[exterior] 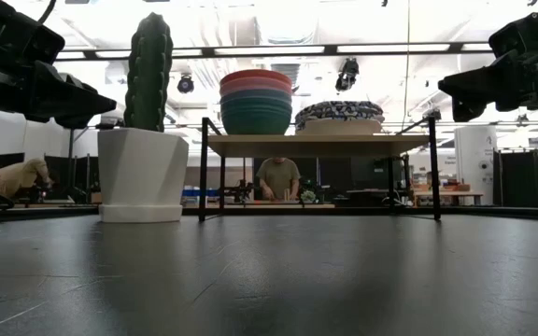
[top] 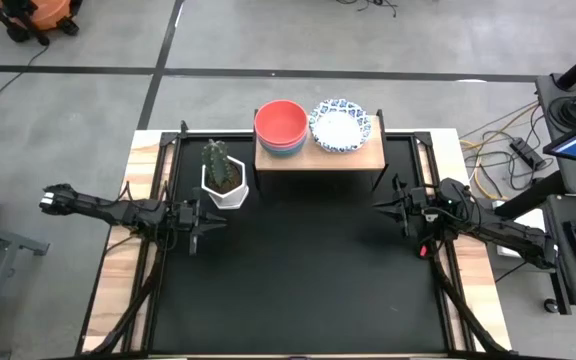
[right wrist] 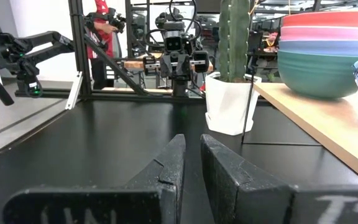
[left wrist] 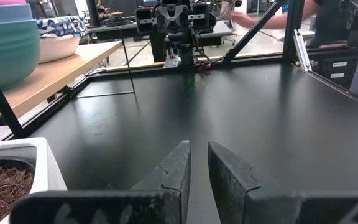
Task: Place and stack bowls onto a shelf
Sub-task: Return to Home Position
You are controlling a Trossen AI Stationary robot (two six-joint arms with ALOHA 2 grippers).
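**Grippers nearly closed and empty, bowls in two stacks on the shelf**

Left gripper (top: pixel 200 228) hung above the table (top: pixel 298 300) near its left edge, pointing inward. In its own wrist view its fingers (left wrist: pixel 174 171) stood almost together, with only a thin slit between them and nothing in it. The right gripper (top: pixel 393 208) hung near the right edge, facing the left one across the bare middle. It was just as narrow and also empty. In the low view both showed only as dark shapes cut off by the picture's sides.

The shelf (top: pixel 318 158) stood at the middle of the table's far edge. On its left half sat the stack of plain bowls (top: pixel 280 124). From above, only the red top bowl's inside and slivers of rim below it were visible. The right wrist view showed the layers from the side: red (right wrist: pixel 328 17), pink (right wrist: pixel 328 34), blue (right wrist: pixel 328 47) and green (right wrist: pixel 319 73) at the bottom.

Just beside that stack, on the shelf's right half, sat the patterned bowls (top: pixel 339 124). The top one showed a white inside. The bowls beneath were mostly hidden, so the number could not be counted. The right wrist view cut this stack off at the picture's edge.

A white cactus pot (top: pixel 224 185) stood on the table just off the shelf's left end. Beyond the table, a person (exterior: pixel 279 177) was partly visible under the shelf, between its legs.
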